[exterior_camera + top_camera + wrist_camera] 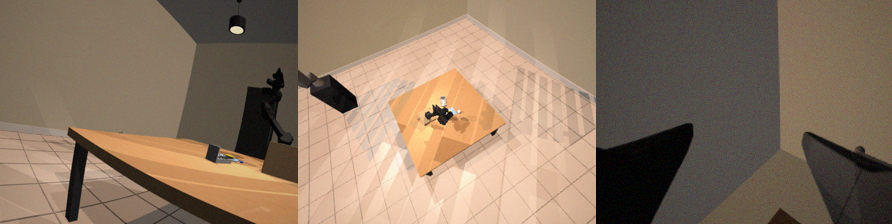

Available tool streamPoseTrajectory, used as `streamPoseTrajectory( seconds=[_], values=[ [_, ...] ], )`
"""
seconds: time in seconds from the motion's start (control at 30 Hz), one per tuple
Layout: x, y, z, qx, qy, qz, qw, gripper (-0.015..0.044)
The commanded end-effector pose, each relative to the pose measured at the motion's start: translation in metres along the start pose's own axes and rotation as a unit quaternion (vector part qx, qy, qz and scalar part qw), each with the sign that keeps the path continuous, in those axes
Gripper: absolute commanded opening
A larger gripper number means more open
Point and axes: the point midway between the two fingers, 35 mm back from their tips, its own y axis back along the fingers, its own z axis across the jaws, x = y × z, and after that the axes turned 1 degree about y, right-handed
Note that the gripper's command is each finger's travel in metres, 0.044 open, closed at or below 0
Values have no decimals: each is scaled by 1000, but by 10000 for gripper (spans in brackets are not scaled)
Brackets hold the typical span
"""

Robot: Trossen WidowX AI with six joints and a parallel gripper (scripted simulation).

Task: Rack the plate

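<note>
The plate appears to be the yellow disc (230, 156) lying low beside the rack in the exterior view; in the top view the arm covers most of it. The small grey dish rack (443, 102) (224, 161) stands on the table, with a tall dark panel at one end. Its slots are too small to make out. My gripper (435, 106) (279, 70) (748, 133) is open and empty, raised high above the table and pointing upward, well away from plate and rack. The wrist view shows only walls, ceiling and a dark brown corner of something between the fingers.
A light blue flat piece (452, 110) (235, 160) lies by the plate. A small white object (459, 111) is beside it in the top view. A small blue object (241, 162) is near it in the exterior view. A brown upright panel (280, 162) stands by the arm's base on the table (468, 96).
</note>
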Motion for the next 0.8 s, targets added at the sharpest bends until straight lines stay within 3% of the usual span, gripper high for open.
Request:
streamPoseTrajectory(
  seconds=[0.0, 0.17, 0.47, 0.77],
  values=[
    [0, 0, 0, -1, 1, 1, 1000, 400],
    [10, -6, 8, -29, 31, 30, 999, 400],
    [75, -8, 4, -52, 88, 124, 987, 400],
    [145, 13, -3, -89, 166, 214, 959, 400]
  ],
)
